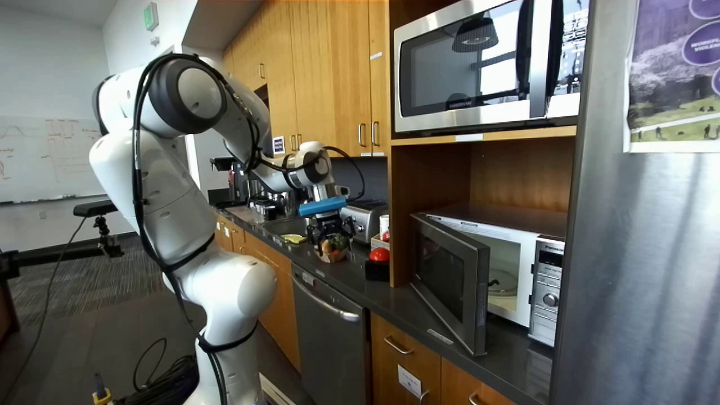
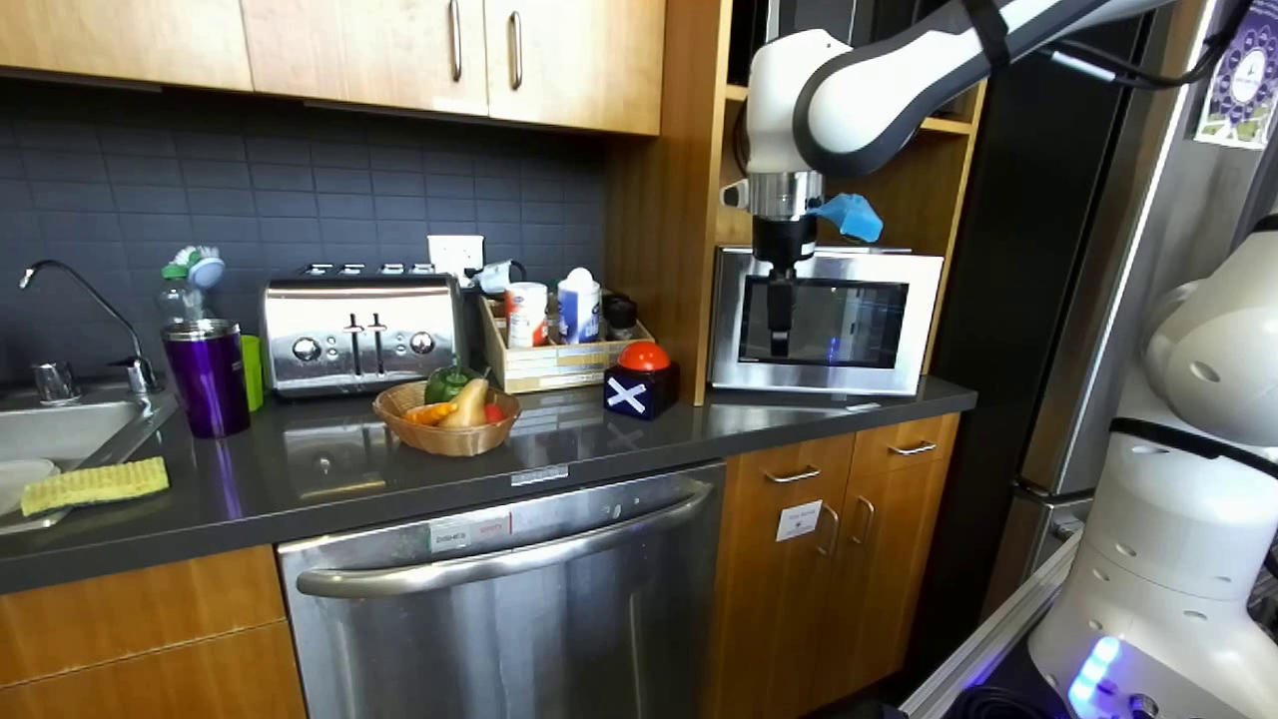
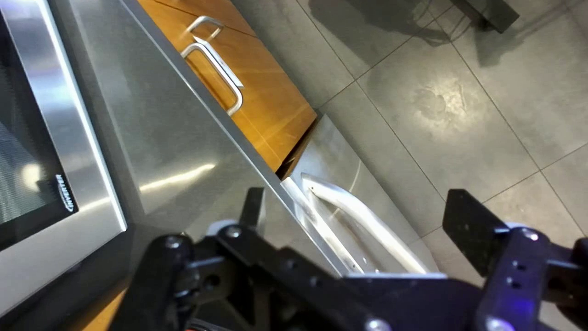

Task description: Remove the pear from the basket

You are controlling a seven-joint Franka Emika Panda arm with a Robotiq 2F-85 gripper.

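The yellow-brown pear (image 2: 466, 404) lies tilted in the wicker basket (image 2: 444, 439) on the counter in an exterior view, its stem end up over the rim side. A green pepper (image 2: 446, 382), an orange item (image 2: 429, 413) and a red item lie in the basket with it. In an exterior view the basket (image 1: 333, 257) shows behind my gripper (image 1: 331, 232), which partly hides it. My gripper (image 2: 781, 345) hangs pointing down, well to the microwave side of the basket. In the wrist view the gripper (image 3: 358, 209) is open, with nothing between its fingers; the pear and basket are out of that view.
A black box with a red dome button (image 2: 642, 379) stands between basket and microwave. A toaster (image 2: 364, 335), a wooden tray of canisters (image 2: 554, 364) and a purple tumbler (image 2: 207, 379) stand behind or beside the basket. The lower microwave's door (image 1: 450, 281) stands open over the counter.
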